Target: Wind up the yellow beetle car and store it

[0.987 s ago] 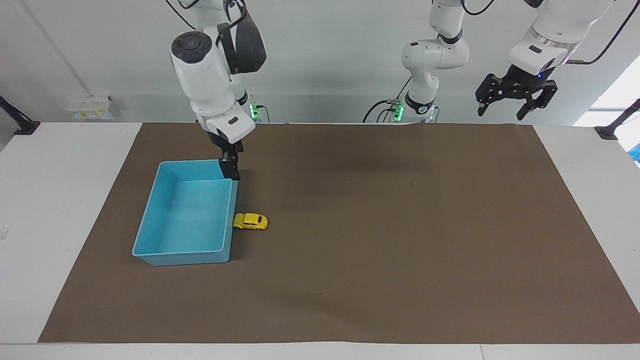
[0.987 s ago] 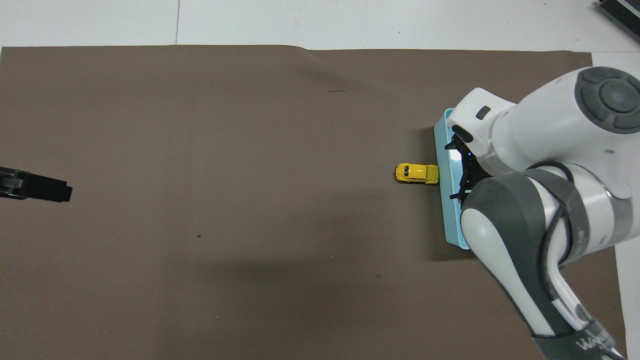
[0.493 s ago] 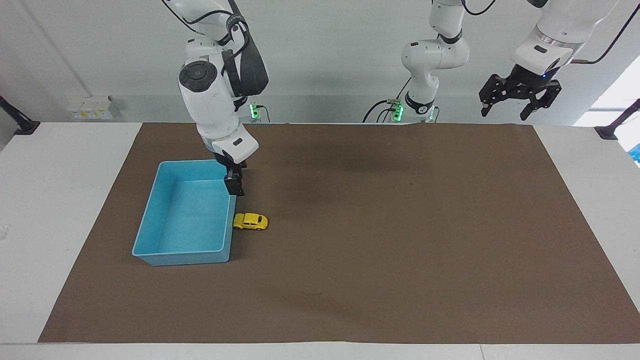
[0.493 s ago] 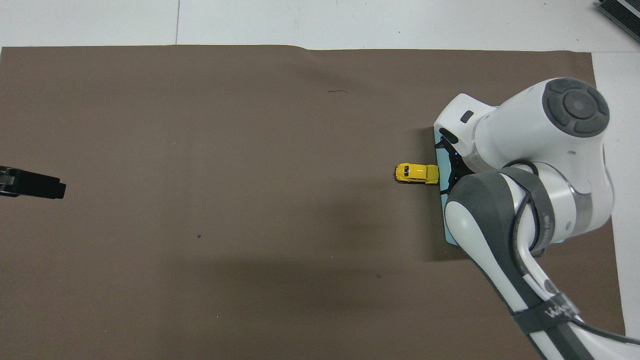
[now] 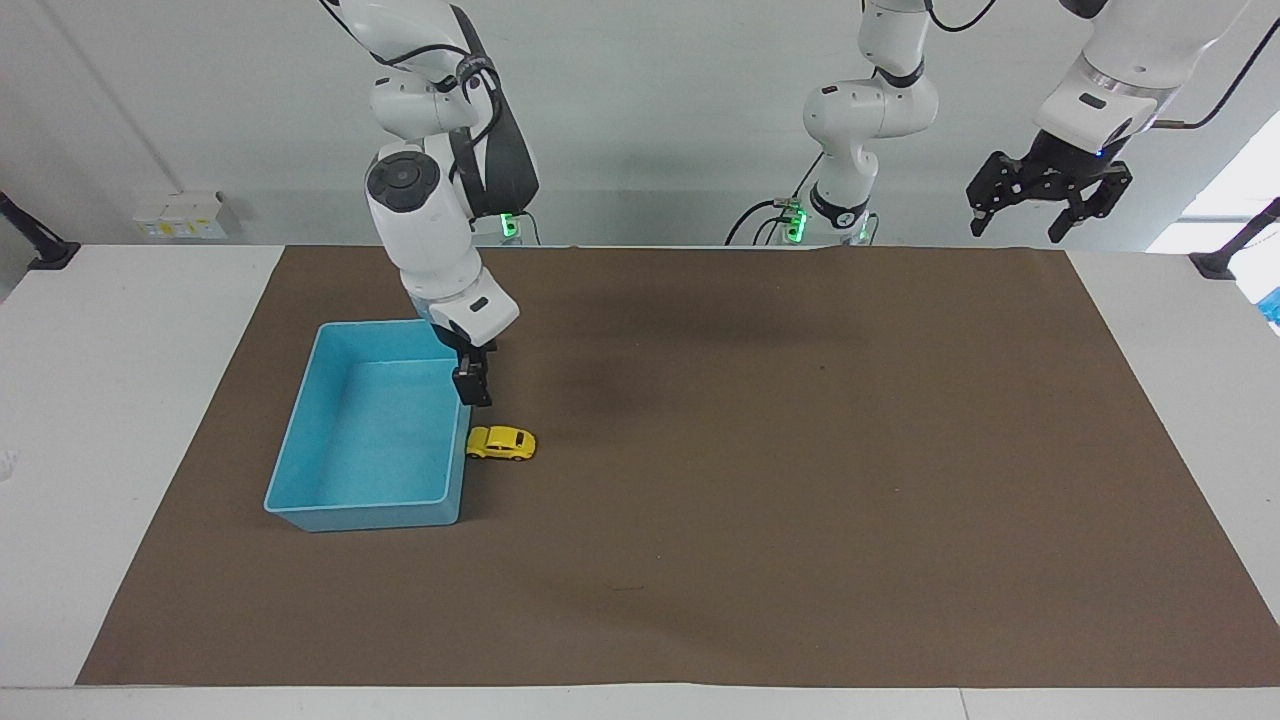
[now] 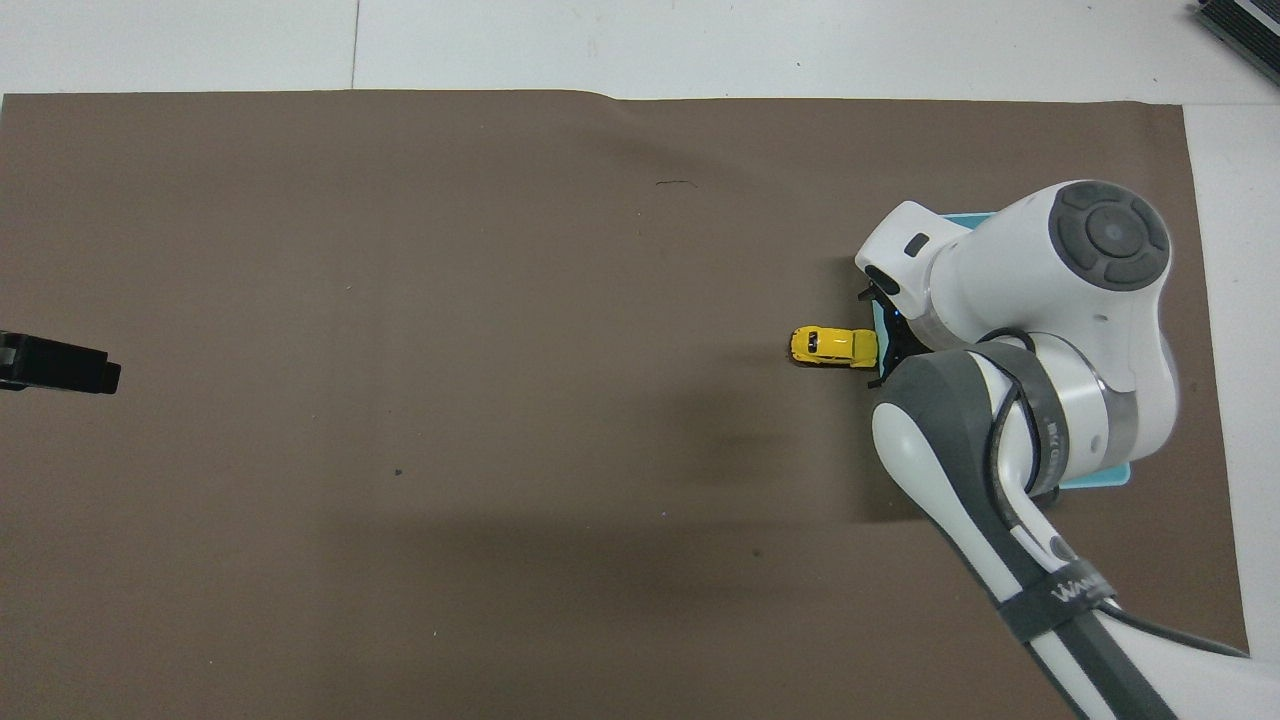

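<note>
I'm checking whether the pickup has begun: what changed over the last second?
The right gripper came down over the light-blue plastic bin's rim near the tiny yellow beetle toy car, still well above the table, not touching. The left gripper stayed almost still at its own end. Car and bin stayed put; nothing was gripped.

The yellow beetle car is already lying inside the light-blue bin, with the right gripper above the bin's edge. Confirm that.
Not quite. The facing view shows the yellow beetle car on the brown mat beside the light-blue bin, not inside. The right gripper is over the bin's edge.
</note>
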